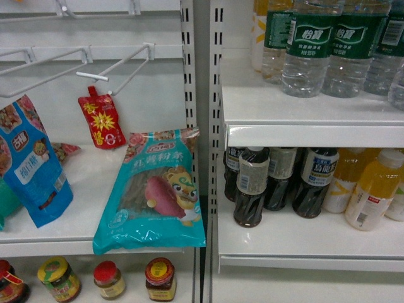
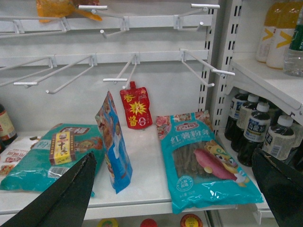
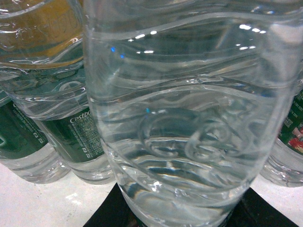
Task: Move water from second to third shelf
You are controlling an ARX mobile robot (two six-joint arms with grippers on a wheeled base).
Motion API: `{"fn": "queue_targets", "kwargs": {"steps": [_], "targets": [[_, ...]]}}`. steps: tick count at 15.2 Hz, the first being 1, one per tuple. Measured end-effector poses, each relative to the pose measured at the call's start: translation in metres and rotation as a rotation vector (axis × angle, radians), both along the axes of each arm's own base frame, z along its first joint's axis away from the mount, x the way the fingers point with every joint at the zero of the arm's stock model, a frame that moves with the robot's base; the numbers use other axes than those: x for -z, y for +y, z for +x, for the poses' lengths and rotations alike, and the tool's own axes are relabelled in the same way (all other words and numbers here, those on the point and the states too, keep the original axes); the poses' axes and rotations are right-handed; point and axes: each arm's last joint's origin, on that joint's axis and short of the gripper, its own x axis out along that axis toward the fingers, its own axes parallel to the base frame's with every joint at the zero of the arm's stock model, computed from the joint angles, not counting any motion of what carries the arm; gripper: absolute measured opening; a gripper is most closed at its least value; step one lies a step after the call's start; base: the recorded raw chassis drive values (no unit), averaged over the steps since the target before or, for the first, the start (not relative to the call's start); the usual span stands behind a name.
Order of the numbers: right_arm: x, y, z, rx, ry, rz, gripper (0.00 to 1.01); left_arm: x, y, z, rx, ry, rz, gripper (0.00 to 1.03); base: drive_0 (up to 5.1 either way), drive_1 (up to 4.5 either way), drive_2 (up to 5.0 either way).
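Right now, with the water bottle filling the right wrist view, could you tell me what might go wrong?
1. Neighbouring bottles stand close beside the water bottle; pulling it out could tip them.
2. The right end effector barely shows beneath it, so the grip is unverified; it may slip.
3. The shelf below holds dark bottles and yellow drinks; placing there could knock them.

The water bottles (image 1: 309,47) at the far right are clear, with dark green labels and white letters. Below them, the tea bottles (image 1: 251,188) are almost black, beside yellow drink bottles (image 1: 374,189). At the left, a turquoise noodle bag (image 1: 154,189) shows a pink cartoon picture, and a red pouch (image 1: 101,120) has a yellow star pattern.
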Motion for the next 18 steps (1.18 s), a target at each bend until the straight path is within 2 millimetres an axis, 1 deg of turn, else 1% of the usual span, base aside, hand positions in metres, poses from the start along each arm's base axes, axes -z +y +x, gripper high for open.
{"fn": "queue_targets", "kwargs": {"steps": [8,9,10,12,13,14,15,18], "targets": [[0.003,0.002,0.002,0.001,-0.009,-0.001,0.37,0.000,0.000,0.000,0.000,0.000,0.000,0.98,0.0,0.00,0.0],[0.006,0.003,0.001,0.001,-0.004,0.000,0.50,0.000,0.000,0.000,0.000,0.000,0.000,0.98,0.0,0.00,0.0],[0.006,0.002,0.000,-0.001,-0.005,0.000,0.62,0.000,0.000,0.000,0.000,0.000,0.000,0.98,0.0,0.00,0.0],[0.002,0.003,-0.001,-0.003,-0.023,-0.001,0.83,0.000,0.000,0.000,0.000,0.000,0.000,0.98,0.0,0.00,0.0],[-0.002,0.003,-0.004,-0.006,-0.033,-0.001,0.96,0.000,0.000,0.000,0.000,0.000,0.000,0.98,0.0,0.00,0.0],[-0.004,0.003,-0.006,-0.006,-0.041,-0.001,1.00,0.000,0.000,0.000,0.000,0.000,0.000,0.98,0.0,0.00,0.0],[-0.005,0.003,-0.006,-0.006,-0.043,-0.001,0.97,0.000,0.000,0.000,0.000,0.000,0.000,0.98,0.0,0.00,0.0],[-0.001,0.003,-0.009,-0.010,-0.021,0.005,0.98,0.000,0.000,0.000,0.000,0.000,0.000,0.98,0.0,0.00,0.0]]}}
